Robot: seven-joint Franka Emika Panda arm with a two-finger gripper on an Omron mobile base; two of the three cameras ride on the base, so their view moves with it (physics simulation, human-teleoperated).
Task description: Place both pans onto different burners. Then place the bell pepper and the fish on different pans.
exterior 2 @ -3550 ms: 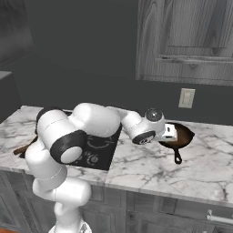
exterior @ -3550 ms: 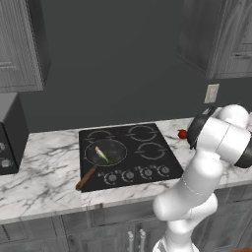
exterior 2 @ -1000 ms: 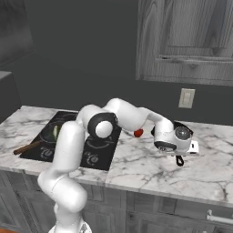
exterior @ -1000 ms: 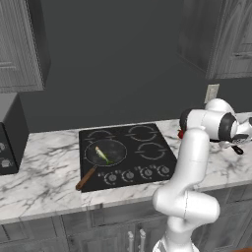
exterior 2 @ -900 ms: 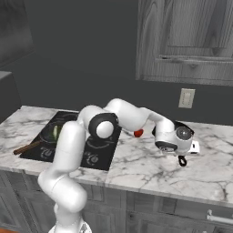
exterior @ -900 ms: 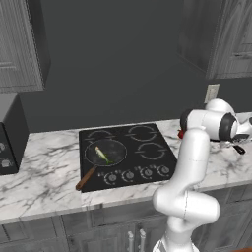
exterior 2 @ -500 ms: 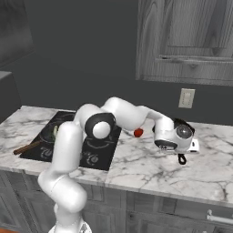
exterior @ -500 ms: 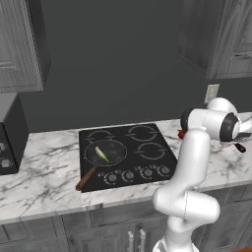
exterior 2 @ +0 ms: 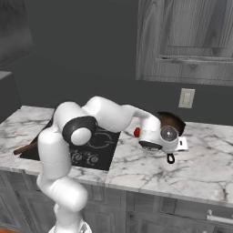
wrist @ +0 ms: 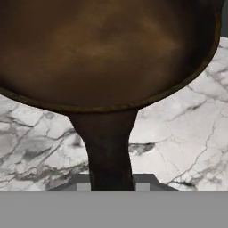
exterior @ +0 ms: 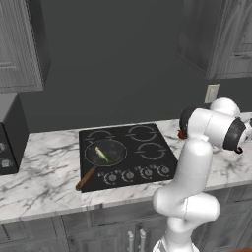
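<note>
Brown pan is the one getting dealt with right now: it's held up off to the right of the cooktop above the marble surface, and the hand view has its dark handle running straight down between the fingertips, so the claw looks clamped shut on that handle. Progress-wise I'd say we're roughly at the halfway mark. The black pan with the wooden handle is already parked on the front-left burner, and the fish is lying inside it, so one pan and one food item look sorted. What's left, as far as I can judge: the brown pan has to be carried over onto a free burner, probably one of the right-hand rings since those are bare, and then the bell pepper goes into it. The pepper is sitting on the surface just beside the cooktop's right edge, near the brown pan's rim, half hidden behind the arm. The pan has already left the surface.
</note>
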